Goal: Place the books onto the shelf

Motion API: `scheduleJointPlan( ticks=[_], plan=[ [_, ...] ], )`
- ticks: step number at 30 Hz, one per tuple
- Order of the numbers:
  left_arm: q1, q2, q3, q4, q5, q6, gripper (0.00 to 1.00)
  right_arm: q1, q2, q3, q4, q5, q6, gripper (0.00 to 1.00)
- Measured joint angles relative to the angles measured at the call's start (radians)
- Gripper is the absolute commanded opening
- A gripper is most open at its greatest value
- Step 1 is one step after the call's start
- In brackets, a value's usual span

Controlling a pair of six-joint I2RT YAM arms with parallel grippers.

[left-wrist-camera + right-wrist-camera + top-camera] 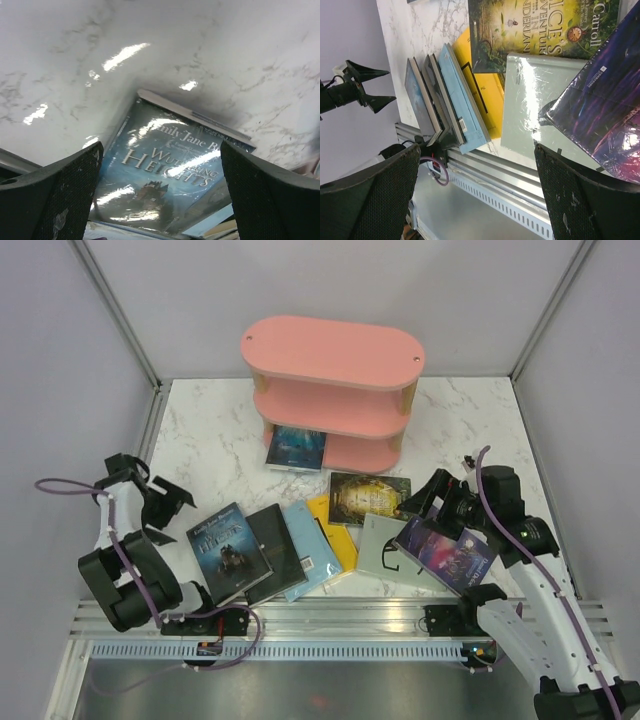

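Left hand [163,502] and right hand [428,498] both gape, empty. The books [335,532] overlap on the bench [210,440] before the shelf [333,355] — one already on its lowest board — so lifting the dark book [228,552] may drag its neighbours.

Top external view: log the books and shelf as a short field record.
shelf: pink, three tiers, at the far side of the table
shelved: one blue book on the bottom tier
on table: seven books, overlapping, among them Wuthering Heights and the purple book
left gripper: open, empty, aimed at Wuthering Heights
right gripper: open, empty, beside the purple book
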Motion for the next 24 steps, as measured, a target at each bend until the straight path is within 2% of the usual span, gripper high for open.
scheduleJointPlan(
  ticks=[5, 8, 13, 21, 24],
  plan=[
    [0.221, -0.01, 0.002, -0.019, -0.023, 0.053, 1.0, 0.006, -0.002, 0.022, -0.041, -0.002, -0.01, 0.98],
    [0.268, 0.037, -0.011, -0.004, 0.017, 0.056, 1.0, 0.013, 0.004, 0.035, -0.072, 0.0, -0.017, 0.98],
    [0.241, 0.068, -0.114, 0.048, 0.071, 0.008, 1.0, 0.037, 0.035, 0.089, -0.097, 0.0, -0.031, 0.98],
    [0.154, 0.084, -0.196, 0.158, 0.064, -0.087, 1.0, 0.041, 0.063, 0.157, -0.139, 0.031, -0.063, 0.98],
    [0.032, 0.057, -0.222, 0.191, 0.042, -0.126, 1.0, 0.041, 0.062, 0.162, -0.158, 0.047, -0.077, 0.98]
  ],
)
